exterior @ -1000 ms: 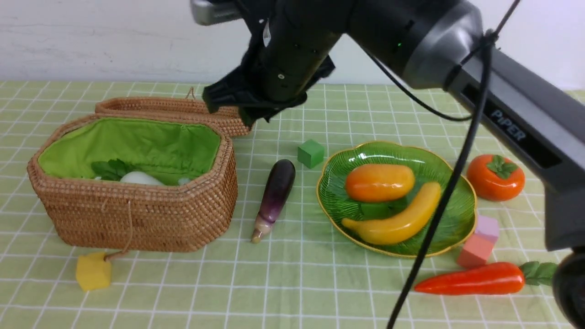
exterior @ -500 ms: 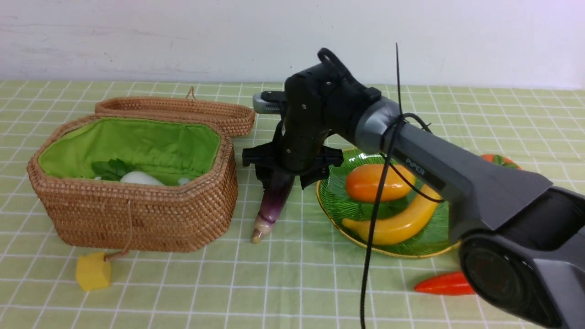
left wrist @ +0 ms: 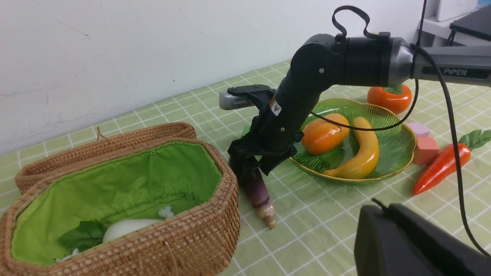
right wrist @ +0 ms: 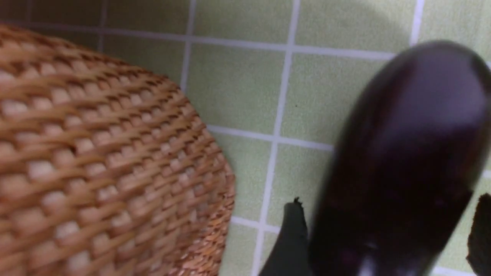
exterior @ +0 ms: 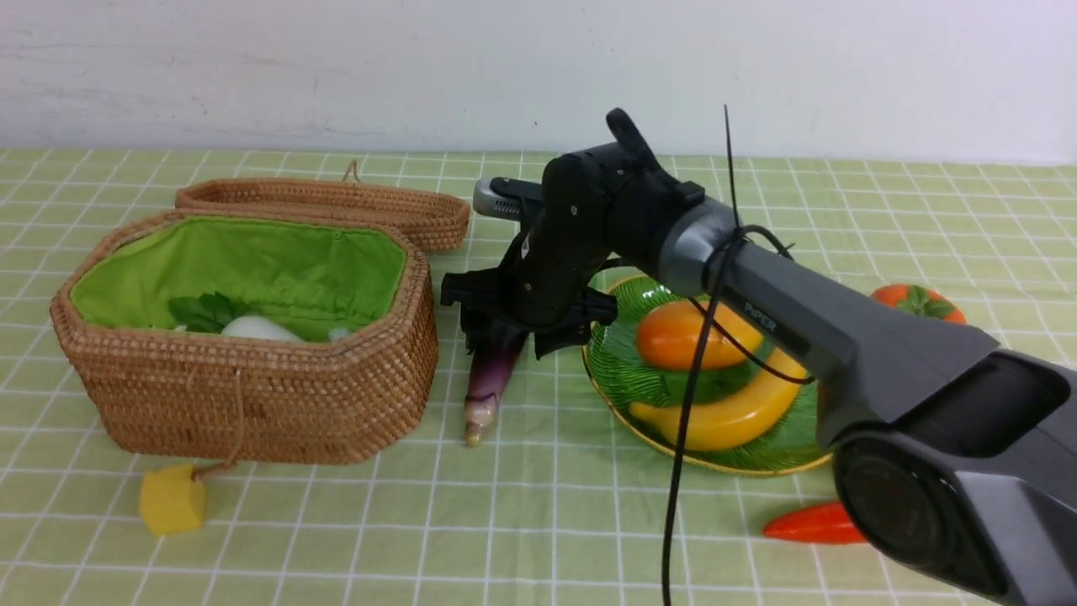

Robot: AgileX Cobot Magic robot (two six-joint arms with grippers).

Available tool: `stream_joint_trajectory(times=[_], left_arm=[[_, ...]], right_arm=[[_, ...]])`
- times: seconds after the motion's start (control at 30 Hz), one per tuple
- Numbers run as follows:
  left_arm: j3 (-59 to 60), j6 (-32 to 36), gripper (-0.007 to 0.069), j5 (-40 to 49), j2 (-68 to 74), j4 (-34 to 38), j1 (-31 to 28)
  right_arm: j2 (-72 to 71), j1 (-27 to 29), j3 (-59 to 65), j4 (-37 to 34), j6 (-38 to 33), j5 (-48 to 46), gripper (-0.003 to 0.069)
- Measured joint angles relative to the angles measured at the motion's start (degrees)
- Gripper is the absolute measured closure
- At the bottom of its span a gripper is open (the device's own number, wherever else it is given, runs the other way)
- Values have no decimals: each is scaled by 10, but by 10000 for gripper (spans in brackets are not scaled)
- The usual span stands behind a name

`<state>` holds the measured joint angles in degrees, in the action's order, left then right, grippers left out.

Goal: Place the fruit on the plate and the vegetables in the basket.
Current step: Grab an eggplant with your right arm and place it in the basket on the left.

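Both jaws of the right gripper (exterior: pixel 515 337) stand apart, straddling the dark end of the eggplant (exterior: pixel 490 380).

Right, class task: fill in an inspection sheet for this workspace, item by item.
surface: green checked cloth, flat.
basket: open, lid behind it, radish inside.
plate: holds mango and banana; persimmon on the cloth to its right.
eggplant: lying between basket and plate.
carrot: on the cloth, front-right of the plate.
clutter: yellow cube before the basket; pink cubes beside the plate.
right gripper: open, jaws astride the eggplant.
left gripper: shut; only its dark body shows.
cables: black cable hangs from the right arm across the plate.
surroundings: white wall.
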<state>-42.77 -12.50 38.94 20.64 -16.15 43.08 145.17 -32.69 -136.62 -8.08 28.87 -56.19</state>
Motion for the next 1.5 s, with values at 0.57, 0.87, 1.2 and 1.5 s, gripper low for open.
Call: stream_joint_trajectory(times=[0.57,0.87,1.2,1.5], left_arm=[[0,1,636,5,0,-2,0],[0,1,634,14,0,-9,0],[0,1,634,28,0,-15,0],[0,-154,634,68,0,-216,0]], right_arm=[[16,-13,-7,34,-61,-16,260],[-9,-19,-15,27,-67,-82,260],[-81,-20,-73,25,-88,-149,261],[-106,-71,-146,-79,-341,-21,261]])
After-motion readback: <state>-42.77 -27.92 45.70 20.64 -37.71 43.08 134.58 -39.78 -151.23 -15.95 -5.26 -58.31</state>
